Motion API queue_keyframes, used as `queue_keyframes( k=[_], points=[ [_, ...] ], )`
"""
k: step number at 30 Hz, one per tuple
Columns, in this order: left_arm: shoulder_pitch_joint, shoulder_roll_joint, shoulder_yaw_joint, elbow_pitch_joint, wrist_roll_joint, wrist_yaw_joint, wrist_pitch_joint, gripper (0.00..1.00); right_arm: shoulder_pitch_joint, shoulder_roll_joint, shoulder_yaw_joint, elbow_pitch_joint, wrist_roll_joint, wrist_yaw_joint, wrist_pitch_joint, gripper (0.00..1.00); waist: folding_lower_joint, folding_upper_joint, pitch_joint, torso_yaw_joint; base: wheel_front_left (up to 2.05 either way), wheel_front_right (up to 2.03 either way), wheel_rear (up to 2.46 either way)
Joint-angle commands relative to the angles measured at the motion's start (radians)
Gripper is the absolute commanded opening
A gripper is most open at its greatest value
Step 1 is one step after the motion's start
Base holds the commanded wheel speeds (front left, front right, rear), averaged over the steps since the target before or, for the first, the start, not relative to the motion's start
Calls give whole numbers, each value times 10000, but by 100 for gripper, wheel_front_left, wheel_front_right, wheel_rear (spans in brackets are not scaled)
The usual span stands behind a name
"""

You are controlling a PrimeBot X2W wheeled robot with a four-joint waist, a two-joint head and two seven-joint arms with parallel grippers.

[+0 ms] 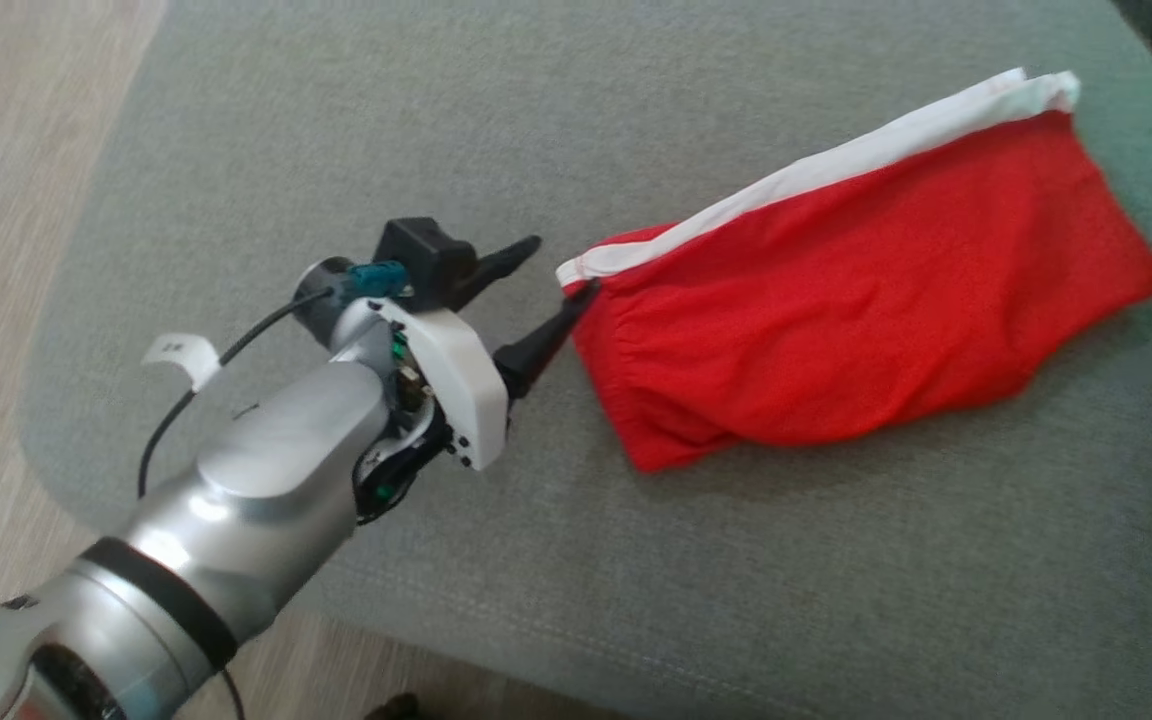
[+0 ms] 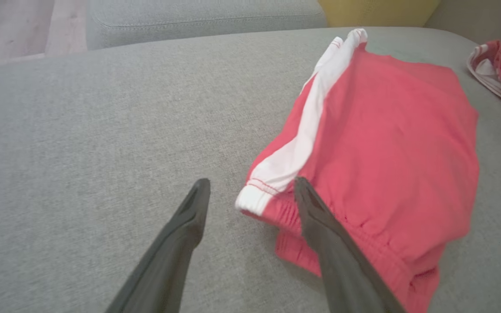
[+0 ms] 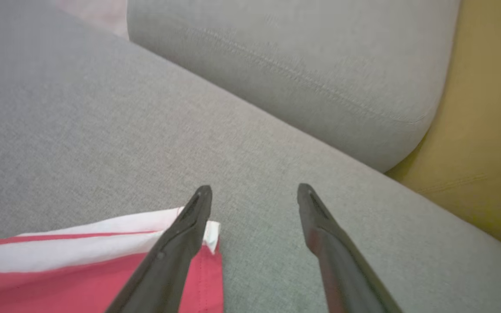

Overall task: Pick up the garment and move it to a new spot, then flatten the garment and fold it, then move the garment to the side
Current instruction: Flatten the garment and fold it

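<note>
Red shorts point(image 1: 866, 300) lie on the grey sofa cushion point(image 1: 336, 150), long axis running claw to claw. My left claw point(image 1: 564, 265) gapes wide, empty, one finger at the waistband corner. My right claw point(image 3: 255, 188) is wide and empty at the far white-striped corner. I judge either end within reach.

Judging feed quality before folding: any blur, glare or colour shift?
Head view: fairly sharp, garment deep red, soft shadow under its near edge. Left wrist view: garment washed-out pink, left tool blurred. Right wrist view: soft overall, right tool blurred; no glare.
</note>
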Motion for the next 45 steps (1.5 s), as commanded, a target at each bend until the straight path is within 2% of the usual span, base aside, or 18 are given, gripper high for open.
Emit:
queue_keyframes(
  k=[1, 6, 11, 18, 25, 29, 33, 35, 45],
  points=[
    [-390, 347, 468, 53, 16, 118, -153, 100, -28, 148, -156, -163, -59, 33, -658, 100, -1, 0, -299, -309, 0, 0, 0],
    [-160, 603, 752, 282, -69, 373, -272, 100, 492, 388, -250, -214, 128, 33, -2004, 100, -1, 0, -731, -793, 0, 0, 0],
    [197, 968, 1644, 52, -276, 1032, -389, 100, 1354, 606, -321, -586, 440, 33, -3785, 100, -1, 0, -1286, -1433, 0, 0, 0],
    [1591, 1295, 4430, -2103, 359, 2149, -408, 100, 2844, 896, -188, -1545, 455, 33, -6392, 100, -1, 0, -2018, -2411, 0, 0, 0],
    [3754, 968, 6630, -3916, 1851, 2578, -410, 100, 4276, 1187, -629, -1994, -462, 33, -8410, 100, -1, 0, -2622, -3180, 0, 0, 0],
    [4849, 420, 7703, -4515, 2588, 2562, -410, 100, 5324, 1509, -1261, -2257, -1195, 33, -8994, 100, -1, 0, -2875, -3492, 0, 0, 0],
    [5802, -65, 8362, -4837, 3460, 2316, -411, 100, 6539, 2104, -2332, -2843, -1748, 33, -9302, 100, -1, 0, -3066, -3756, 0, 0, 0],
    [6317, -360, 8667, -4915, 3684, 2113, -411, 100, 7196, 2494, -2970, -3220, -1941, 33, -9391, 100, -1, 0, -3144, -3924, 0, 0, 0],
    [8139, -1447, 10212, -5249, 5516, 1768, -411, 100, 9833, 3868, -4528, -4617, -4366, 33, -9474, 100, -1, 0, -3318, -4326, 0, 0, 0]
  ],
)
